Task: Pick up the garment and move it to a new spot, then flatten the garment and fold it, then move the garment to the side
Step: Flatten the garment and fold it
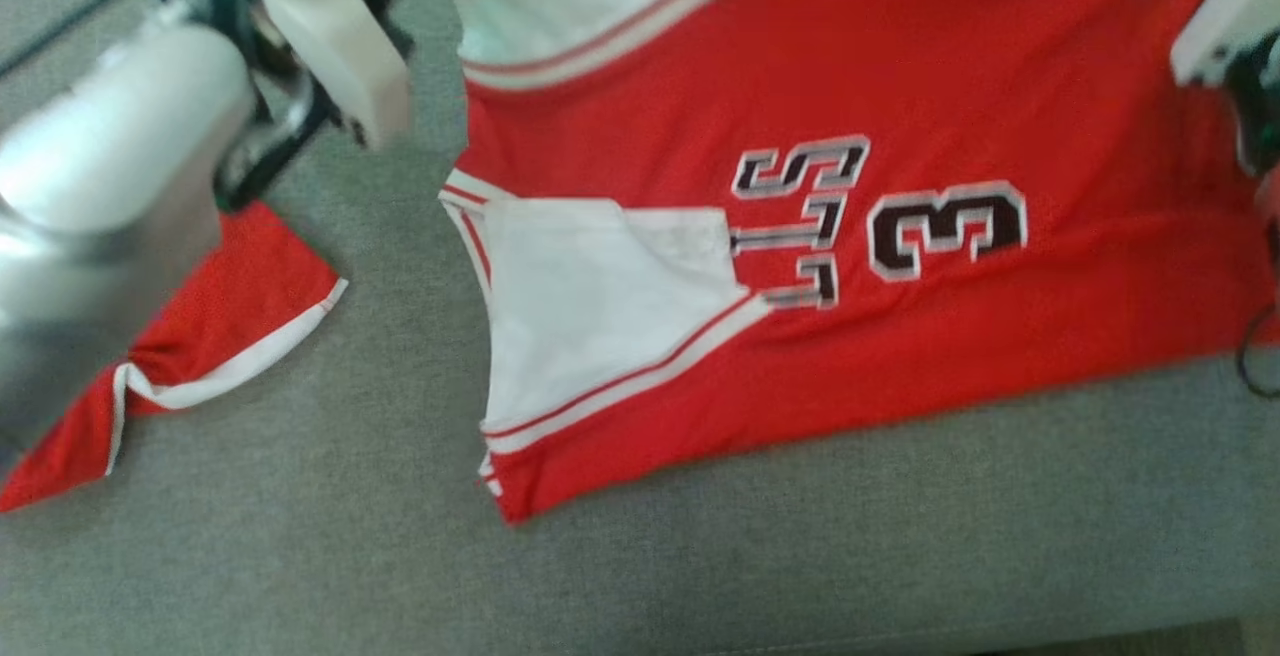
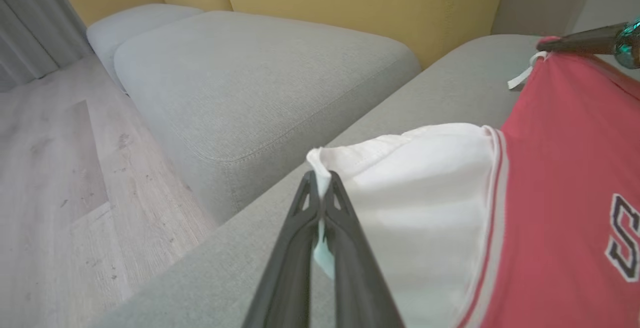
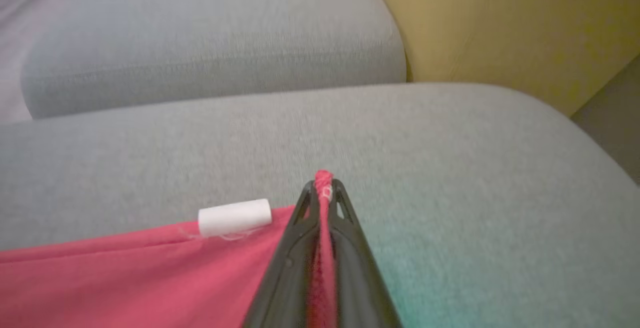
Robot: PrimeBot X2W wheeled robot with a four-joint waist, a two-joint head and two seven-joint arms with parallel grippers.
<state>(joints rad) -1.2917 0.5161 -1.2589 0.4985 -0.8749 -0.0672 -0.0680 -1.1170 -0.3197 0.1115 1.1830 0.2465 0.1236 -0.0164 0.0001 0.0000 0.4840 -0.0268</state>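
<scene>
A: Which way does the garment lie from your jaws?

B: Your left gripper is pinched on its white edge and your right gripper on its red hem. It lies spread between them on the grey cushion, long axis running left to right.

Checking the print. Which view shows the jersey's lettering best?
Head view: the lettering lies partly hidden, facing the camera. Left wrist view catches one letter at its edge; right wrist view has the jersey, plain red.
</scene>
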